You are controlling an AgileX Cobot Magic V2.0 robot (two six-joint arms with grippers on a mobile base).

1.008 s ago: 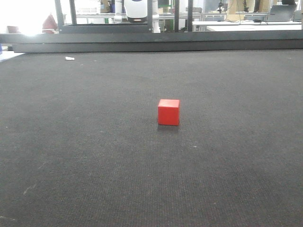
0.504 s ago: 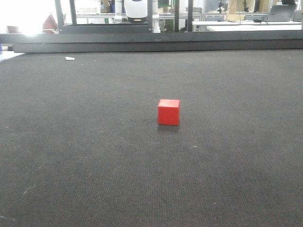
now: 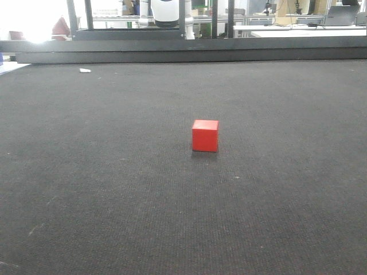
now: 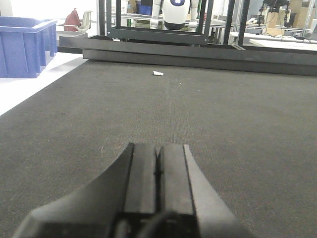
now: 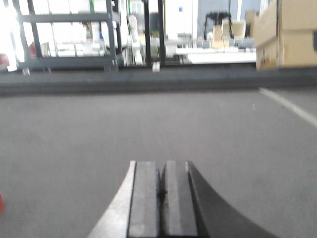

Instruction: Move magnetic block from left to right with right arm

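Mostly dark carpet (image 3: 103,195), black frame (image 3: 172,48) beyond

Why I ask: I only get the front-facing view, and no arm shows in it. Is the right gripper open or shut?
Observer: Shut. In the right wrist view the right gripper has its pads pressed together, with nothing between them.
Operator: Does that camera see the magnetic block?
Observer: Barely. Only a red sliver shows at the far left edge of its picture, low down.
Operator: And the left gripper?
Observer: The left gripper is shut too, holding nothing.
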